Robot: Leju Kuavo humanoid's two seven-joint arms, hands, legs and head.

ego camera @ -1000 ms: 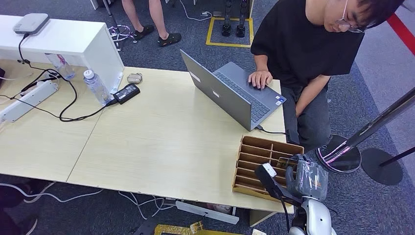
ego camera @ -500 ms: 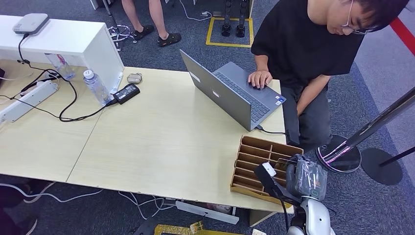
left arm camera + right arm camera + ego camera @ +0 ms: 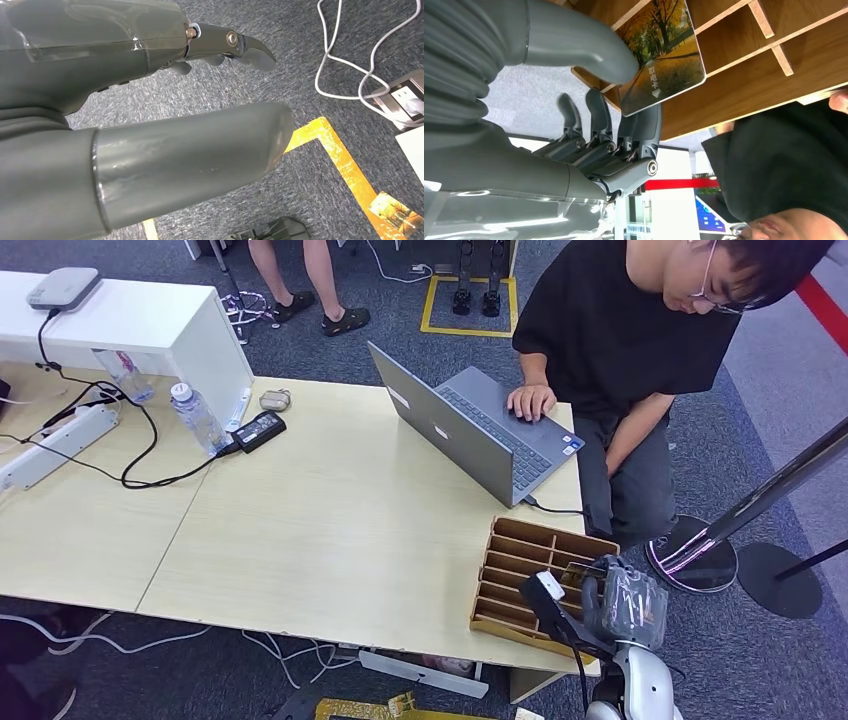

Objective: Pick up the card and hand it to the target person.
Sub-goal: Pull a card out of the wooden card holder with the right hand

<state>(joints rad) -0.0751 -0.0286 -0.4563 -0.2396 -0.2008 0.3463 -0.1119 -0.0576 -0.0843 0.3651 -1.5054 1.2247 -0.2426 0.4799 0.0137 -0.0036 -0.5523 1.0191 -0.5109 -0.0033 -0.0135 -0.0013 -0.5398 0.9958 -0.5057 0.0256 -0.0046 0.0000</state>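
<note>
A: Where's the card (image 3: 664,60) rn?

B: Standing in the wooden rack (image 3: 520,580) at the table's (image 3: 330,530) near right corner. The right hand (image 3: 619,125) has it by one end: thumb (image 3: 579,50) on the printed face, fingers (image 3: 644,125) behind. Looks like a pinch w/ contact both sides.

A: How'll it handle?

B: Prob. light, thin, stiff plastic w/ a glossy face, so slippery. I'd grip flat across the faces, near the end, not the edges. It could snag on the rack's dividers, so pull straight along the slot.

A: Left hand (image 3: 150,100)?

B: Hanging over carpet (image 3: 310,210), holds nothing, thumb apart from fingers.

A: Target?

B: Person (image 3: 630,330) in black top, seated just beyond the rack, one hand on a laptop (image 3: 470,430).
</note>
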